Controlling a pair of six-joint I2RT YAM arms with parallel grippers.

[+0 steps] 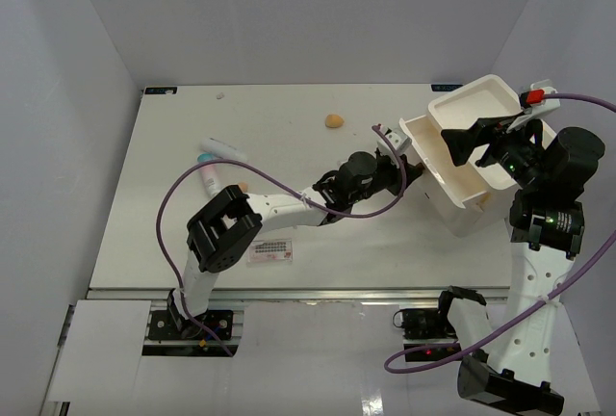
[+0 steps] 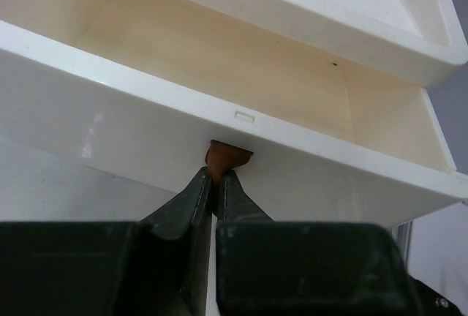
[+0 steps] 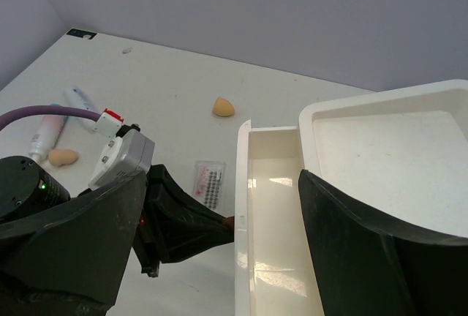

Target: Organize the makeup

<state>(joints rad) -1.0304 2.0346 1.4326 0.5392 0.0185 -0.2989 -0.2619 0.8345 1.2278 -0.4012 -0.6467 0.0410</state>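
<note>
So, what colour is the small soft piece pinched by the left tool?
Orange-brown: the small pinched piece shows best in the left wrist view.

Seen on my feed: white table (image 1: 289, 137), pale grey walls (image 1: 289, 12). Bin (image 1: 462, 214) is white outside, cream-tinted inside. Nr the table's far edge, a tan sponge (image 1: 334, 120). By the left edge, a white tube (image 1: 222, 149), a pink tube (image 1: 209, 181) w/ teal cap, and a 2nd tan sponge (image 3: 62, 156). Clear packet (image 3: 210, 183) has rows of dark dots; another packet (image 1: 269, 250) nr the near edge carries red print. Left gripper (image 2: 216, 178) is dark green-black, the bit (image 2: 228, 155) at its tips brown-orange. Cables (image 1: 577, 98) purple.
</note>
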